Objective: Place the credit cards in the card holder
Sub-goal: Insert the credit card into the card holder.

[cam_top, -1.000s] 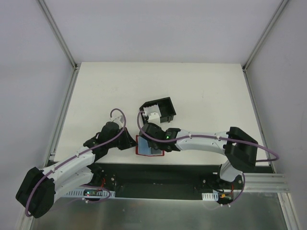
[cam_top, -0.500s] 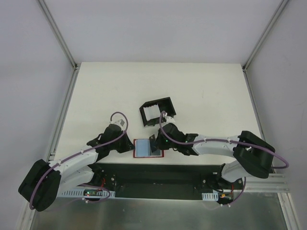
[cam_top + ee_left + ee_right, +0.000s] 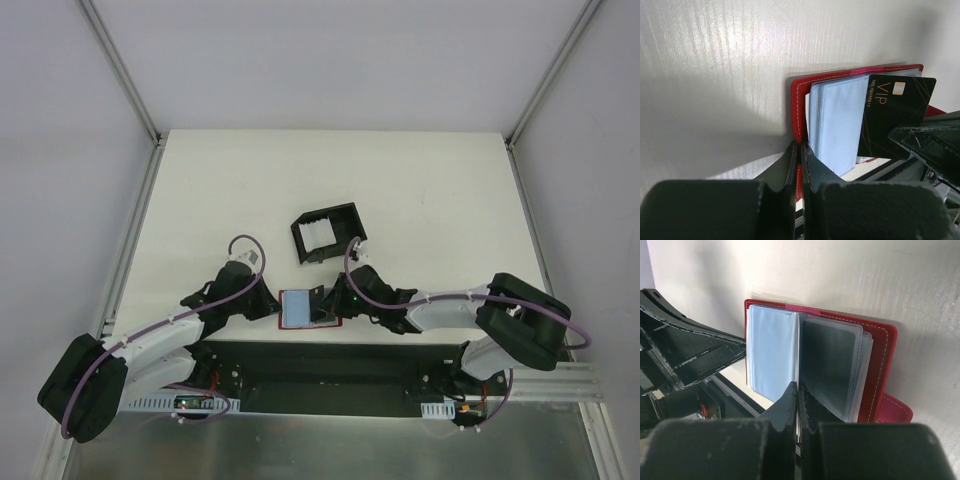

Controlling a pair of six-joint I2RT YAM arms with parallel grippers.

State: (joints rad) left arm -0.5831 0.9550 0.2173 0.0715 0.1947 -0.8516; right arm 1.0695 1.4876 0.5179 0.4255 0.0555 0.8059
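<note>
The card holder (image 3: pixel 299 310) is a red wallet lying open at the table's near edge, its pale blue sleeves up. My left gripper (image 3: pixel 270 305) is shut on its red cover (image 3: pixel 799 100), the jaws (image 3: pixel 801 150) pinching the edge. A black credit card (image 3: pixel 895 115) marked VIP stands among the sleeves, partly in. My right gripper (image 3: pixel 326 298) is shut on that card's edge; in the right wrist view the jaws (image 3: pixel 798 390) meet over the middle of the wallet (image 3: pixel 881 365). More pale cards (image 3: pixel 318 238) lie in a black box.
The black open-sided box (image 3: pixel 347 216) stands just behind the wallet. The black base rail (image 3: pixel 320 365) runs right below the table's near edge. Grey frame posts (image 3: pixel 130 85) border the table's sides.
My right gripper has come a little lower over the open wallet with the card. The wallet has turned straighter, and my left arm has shifted slightly with it.
</note>
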